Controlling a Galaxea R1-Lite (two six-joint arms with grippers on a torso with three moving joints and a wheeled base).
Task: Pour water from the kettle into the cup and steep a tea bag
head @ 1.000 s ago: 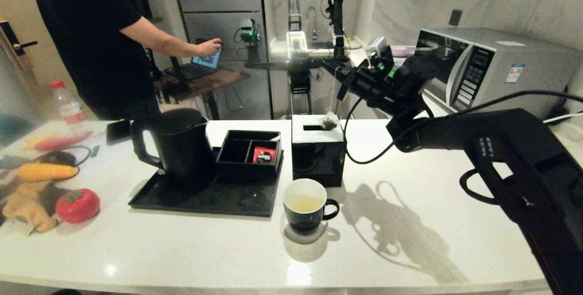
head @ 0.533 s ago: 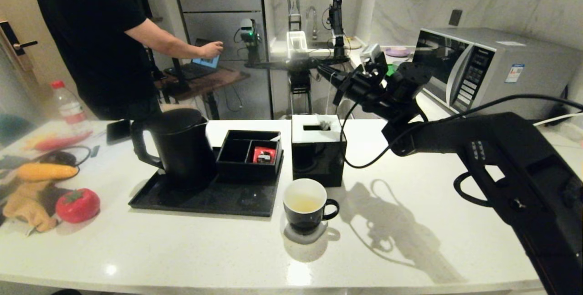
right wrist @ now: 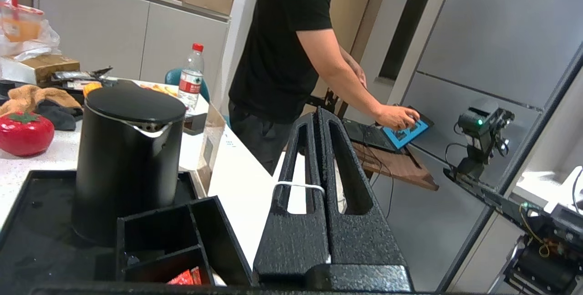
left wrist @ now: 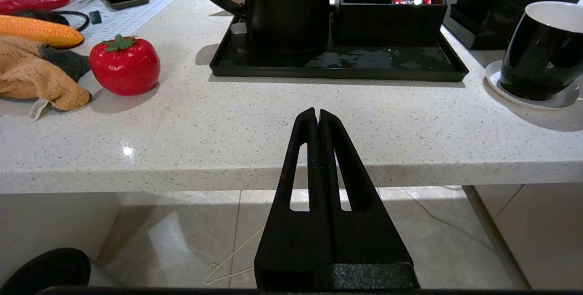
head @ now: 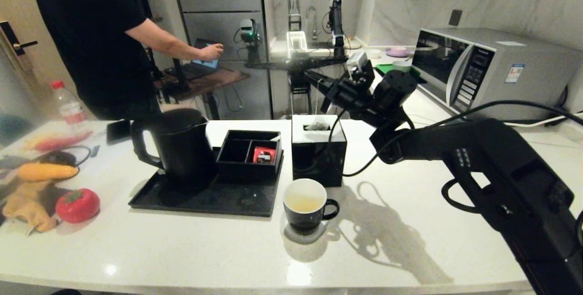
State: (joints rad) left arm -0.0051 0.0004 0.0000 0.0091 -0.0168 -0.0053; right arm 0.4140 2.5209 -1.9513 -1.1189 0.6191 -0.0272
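Note:
My right gripper (head: 314, 78) hovers above the back of the counter, shut on the tea bag's thin white string (right wrist: 298, 185), which loops over one finger. The greyish tea bag (head: 317, 126) hangs down onto the white slotted top of the black cube box (head: 318, 156). In front of that box the cup (head: 305, 204) stands on a white coaster, holding pale yellowish water (head: 303, 204). The black kettle (head: 180, 147) stands upright on the black tray (head: 205, 199). My left gripper (left wrist: 317, 115) is parked in front of the counter's front edge, above its height, shut and holding nothing.
A divided black box with a red packet (head: 264, 154) sits on the tray beside the kettle. A toy tomato (head: 77, 205), corn and a cloth lie at the left. A microwave (head: 492, 65) stands at the back right. A person (head: 91, 35) stands behind the counter's left.
My right arm has swung left, carrying the tea bag from the box's right top corner to over its slot. The left arm has not moved.

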